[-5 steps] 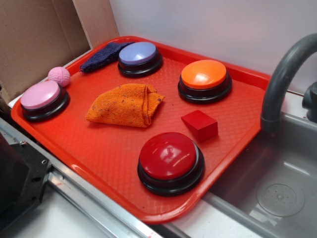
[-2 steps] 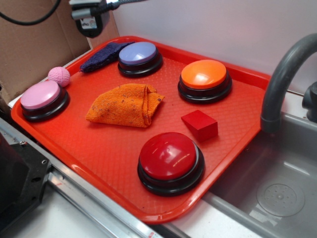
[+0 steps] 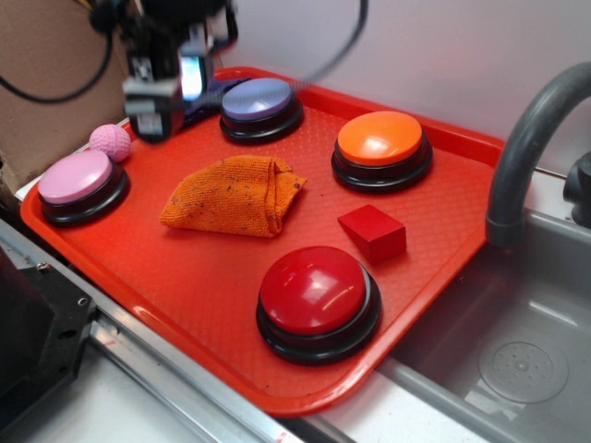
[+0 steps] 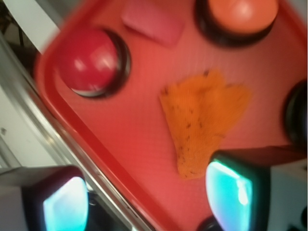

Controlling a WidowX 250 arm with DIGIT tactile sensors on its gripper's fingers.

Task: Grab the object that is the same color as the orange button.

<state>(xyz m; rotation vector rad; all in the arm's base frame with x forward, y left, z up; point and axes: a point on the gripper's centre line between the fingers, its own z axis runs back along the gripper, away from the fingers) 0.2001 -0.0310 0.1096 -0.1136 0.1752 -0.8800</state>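
The orange knitted cloth lies crumpled in the middle of the red tray; the wrist view shows the orange cloth too, ahead of my fingers. The orange button stands at the back right, and in the wrist view the orange button sits at the top edge. My gripper hangs blurred above the tray's back left, up and to the left of the cloth. In the wrist view the gripper is open, with the tray's edge and the metal rail showing between its two pads.
Red button at the tray's front, red cube right of the cloth, pink button at the left, lilac button and dark blue cloth at the back. Pink ball on the tray. Sink and faucet at the right.
My gripper has come down from the top edge into view over the tray's back left corner. Nothing on the tray has moved.
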